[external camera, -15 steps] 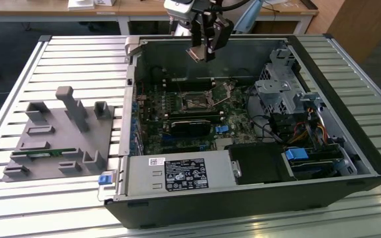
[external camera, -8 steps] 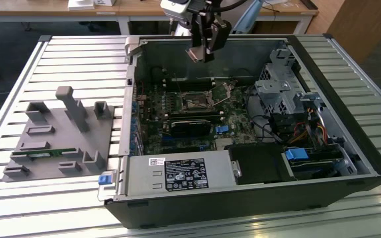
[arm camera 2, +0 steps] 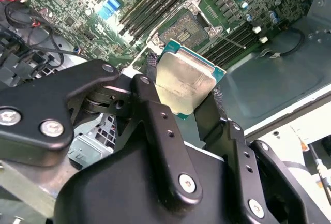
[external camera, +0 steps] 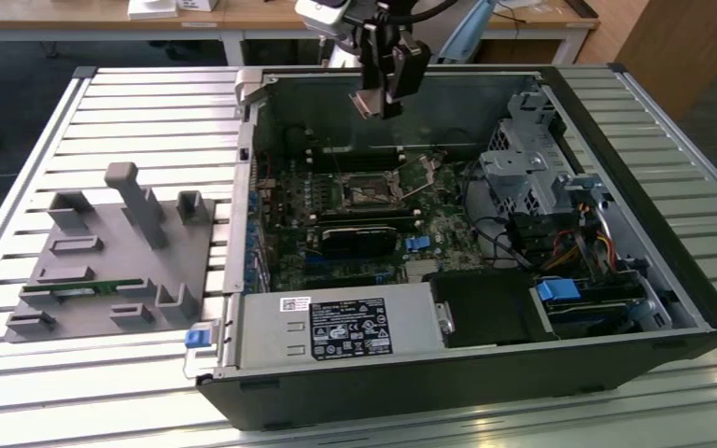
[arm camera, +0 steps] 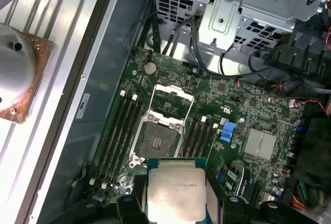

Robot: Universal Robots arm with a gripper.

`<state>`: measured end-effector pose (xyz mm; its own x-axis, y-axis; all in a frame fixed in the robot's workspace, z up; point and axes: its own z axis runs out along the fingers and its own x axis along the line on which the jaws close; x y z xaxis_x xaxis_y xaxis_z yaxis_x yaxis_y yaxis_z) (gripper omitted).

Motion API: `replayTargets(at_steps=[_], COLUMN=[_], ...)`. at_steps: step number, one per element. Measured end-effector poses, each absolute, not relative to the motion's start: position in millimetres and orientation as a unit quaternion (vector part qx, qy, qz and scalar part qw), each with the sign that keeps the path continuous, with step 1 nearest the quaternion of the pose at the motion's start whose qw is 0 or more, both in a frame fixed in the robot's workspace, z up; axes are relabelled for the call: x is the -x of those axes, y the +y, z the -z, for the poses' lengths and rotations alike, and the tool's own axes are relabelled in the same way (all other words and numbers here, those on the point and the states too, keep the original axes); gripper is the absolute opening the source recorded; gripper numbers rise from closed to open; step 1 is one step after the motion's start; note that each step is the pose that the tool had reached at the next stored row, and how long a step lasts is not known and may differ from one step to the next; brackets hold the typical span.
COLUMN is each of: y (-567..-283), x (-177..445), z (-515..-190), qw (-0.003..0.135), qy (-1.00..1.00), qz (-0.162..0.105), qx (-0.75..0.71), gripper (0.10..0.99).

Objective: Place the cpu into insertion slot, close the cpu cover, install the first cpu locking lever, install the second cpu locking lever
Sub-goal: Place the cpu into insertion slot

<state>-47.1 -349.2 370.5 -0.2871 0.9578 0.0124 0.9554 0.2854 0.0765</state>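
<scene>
The 2 black metal fingers of the gripper [arm camera 2: 184,104] are clamped on opposite edges of the cpu [arm camera 2: 186,81], a small flat square chip with a silvery-grey metal top and a green rim. In the exterior view the gripper [external camera: 384,93] hangs high over the far wall of the open black computer case [external camera: 458,383], so the chip is in the air, well apart from the green circuit board. The insertion slot [arm camera: 158,141], a small square dark socket with a silver rim, lies below the cpu and, in the first wrist view, just beyond the chip's [arm camera: 176,190] free edge. In the exterior view it [external camera: 365,194] sits nearer the camera than the gripper. The chip is square, so I judge that its corner orientation matters more than any long axis. Its edges look slightly turned against the socket's. The cpu cover [arm camera: 173,100], a thin silver metal frame with a square cut-out, is swung open on the slot's right side in the exterior view, leaving the socket bare. Count: 1 cpu, 1 slot, 1 cover, 2 fingers, 1 case on the slatted metal surface [external camera: 147,112].
</scene>
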Motion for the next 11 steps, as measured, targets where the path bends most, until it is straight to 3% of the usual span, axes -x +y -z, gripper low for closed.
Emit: replayTargets(at_steps=[11], y=[-349.2], x=[47.2], z=[-369.8], qw=[0.019], qy=[0.779], qz=[-0.034], qx=[-0.626], gripper=[0.541])
